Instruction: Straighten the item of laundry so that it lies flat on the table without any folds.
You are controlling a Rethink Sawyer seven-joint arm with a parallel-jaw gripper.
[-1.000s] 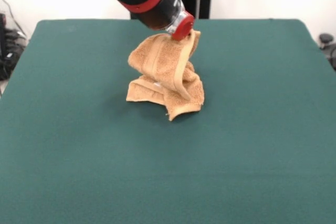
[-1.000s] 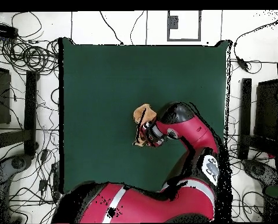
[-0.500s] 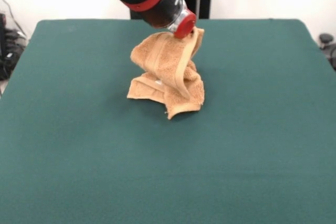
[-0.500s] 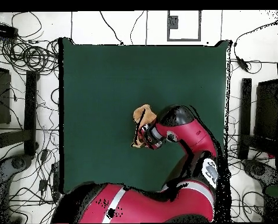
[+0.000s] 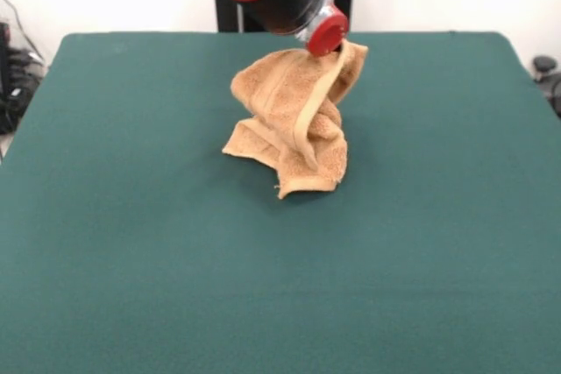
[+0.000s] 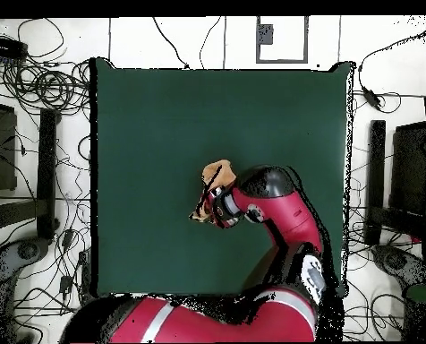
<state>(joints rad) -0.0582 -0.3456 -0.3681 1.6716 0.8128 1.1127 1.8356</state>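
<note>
The item of laundry (image 5: 294, 120), a golden-tan towel, stands crumpled near the middle of the dark green table (image 5: 131, 260). Its top corner is lifted off the surface while its lower folds rest on the table. My gripper (image 5: 337, 45), at the end of the red and black arm, is shut on that raised corner, and the cloth hides its tips. In the overhead view the arm covers much of the towel (image 6: 215, 175), and the gripper (image 6: 212, 204) sits at the towel's edge nearest the robot.
Green table surface (image 6: 154, 116) extends well beyond the towel on every side. Cables and equipment (image 6: 38, 98) lie on the floor beside the table edges.
The gripper has risen and shifted right in the front view, drawing the towel's top corner with it. The towel's lower folds slid slightly the same way.
</note>
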